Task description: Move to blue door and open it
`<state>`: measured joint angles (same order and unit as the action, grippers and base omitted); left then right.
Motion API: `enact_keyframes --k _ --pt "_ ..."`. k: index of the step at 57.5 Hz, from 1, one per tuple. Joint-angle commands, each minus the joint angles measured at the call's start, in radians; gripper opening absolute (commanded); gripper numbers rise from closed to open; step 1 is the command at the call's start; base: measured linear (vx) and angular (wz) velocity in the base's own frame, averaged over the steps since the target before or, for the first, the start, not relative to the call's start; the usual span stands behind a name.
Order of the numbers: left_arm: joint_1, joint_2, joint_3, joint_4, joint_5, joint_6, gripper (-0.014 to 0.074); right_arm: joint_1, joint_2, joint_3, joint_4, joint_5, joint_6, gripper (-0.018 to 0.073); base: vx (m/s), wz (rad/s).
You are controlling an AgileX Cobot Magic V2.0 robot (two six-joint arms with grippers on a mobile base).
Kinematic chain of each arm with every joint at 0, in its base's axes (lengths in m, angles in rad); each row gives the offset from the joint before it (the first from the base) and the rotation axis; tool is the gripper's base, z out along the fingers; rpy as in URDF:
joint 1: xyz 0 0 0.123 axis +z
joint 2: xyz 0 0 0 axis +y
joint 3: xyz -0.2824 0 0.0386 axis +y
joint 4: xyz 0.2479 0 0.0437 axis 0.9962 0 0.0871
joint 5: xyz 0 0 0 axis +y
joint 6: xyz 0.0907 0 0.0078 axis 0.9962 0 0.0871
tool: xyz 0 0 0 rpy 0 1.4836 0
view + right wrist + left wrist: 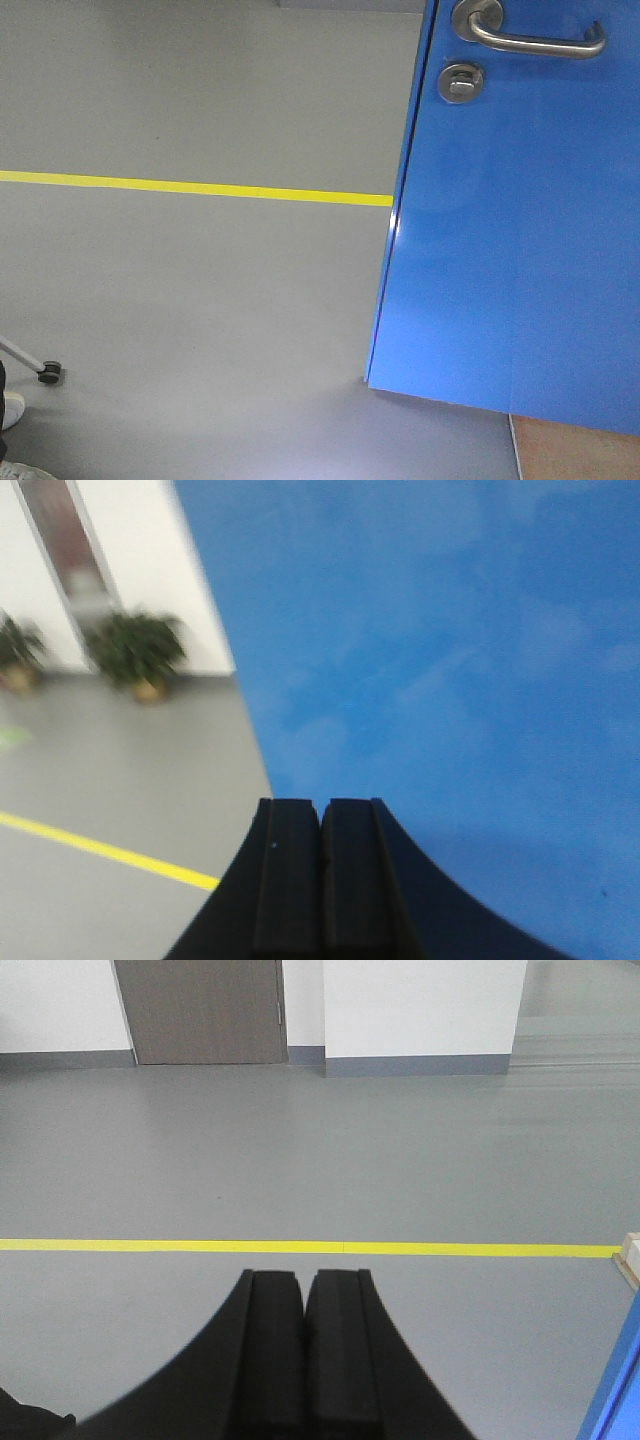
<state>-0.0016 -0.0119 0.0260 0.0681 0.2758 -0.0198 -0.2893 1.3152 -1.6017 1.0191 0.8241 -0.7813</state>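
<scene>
The blue door (520,230) fills the right of the front view, with its silver lever handle (530,38) and round thumb-turn lock (460,82) at the top. Its left edge stands over the grey floor. A sliver of the door (615,1400) shows at the lower right of the left wrist view. It fills most of the right wrist view (450,660). My left gripper (304,1278) is shut and empty, pointing over the floor. My right gripper (321,805) is shut and empty, close in front of the blue panel.
A yellow floor line (190,187) runs across the grey floor up to the door. A small caster wheel (50,375) and a shoe (12,408) sit at lower left. A grey door (200,1010) and potted plants (135,655) stand far off.
</scene>
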Motion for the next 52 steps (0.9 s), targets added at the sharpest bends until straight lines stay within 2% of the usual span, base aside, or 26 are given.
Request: enact_keyframes --k 1,9,13,17,21,29,30,32,46,52 --pt "-0.006 -0.012 -0.026 -0.002 -0.084 -0.007 0.0073 0.082 -0.098 -0.029 -0.254 -0.144 0.13 0.0012 0.0 0.0" --pt "-0.006 -0.012 -0.026 -0.002 -0.084 -0.007 0.0073 0.222 -0.2 -0.023 -0.706 -0.222 0.463 0.0012 0.0 0.0" --pt "-0.006 -0.012 -0.026 -0.002 -0.084 -0.007 0.0073 0.275 -0.263 0.026 -0.898 -0.258 0.617 0.0012 0.0 0.0" --pt "-0.006 -0.012 -0.026 -0.002 -0.084 -0.007 0.0073 0.314 -0.336 0.121 -1.047 -0.303 0.735 0.0012 0.0 0.0" --pt "-0.006 -0.012 -0.026 -0.002 -0.084 -0.007 0.0073 0.338 -0.427 0.25 -1.14 -0.349 0.805 0.0012 0.0 0.0" --pt "-0.006 -0.012 -0.026 -0.002 -0.084 -0.007 0.0073 0.345 -0.653 0.558 -1.173 -0.406 0.815 0.0012 0.0 0.0" --pt "-0.006 -0.012 -0.026 -0.002 -0.084 -0.007 0.0073 0.345 -0.858 0.813 -1.165 -0.429 0.814 0.0012 0.0 0.0" --pt "-0.006 -0.012 -0.026 -0.002 -0.084 -0.007 0.0073 0.345 -0.926 0.888 -1.147 -0.428 0.814 0.0012 0.0 0.0" --pt "-0.006 -0.012 -0.026 -0.002 -0.084 -0.007 0.0073 0.343 -1.352 1.311 -0.988 -0.431 0.815 0.0012 0.0 0.0" --pt "-0.006 -0.013 -0.026 -0.002 -0.083 -0.007 0.0073 0.336 -1.313 1.412 -0.955 -0.478 0.834 0.0012 0.0 0.0"
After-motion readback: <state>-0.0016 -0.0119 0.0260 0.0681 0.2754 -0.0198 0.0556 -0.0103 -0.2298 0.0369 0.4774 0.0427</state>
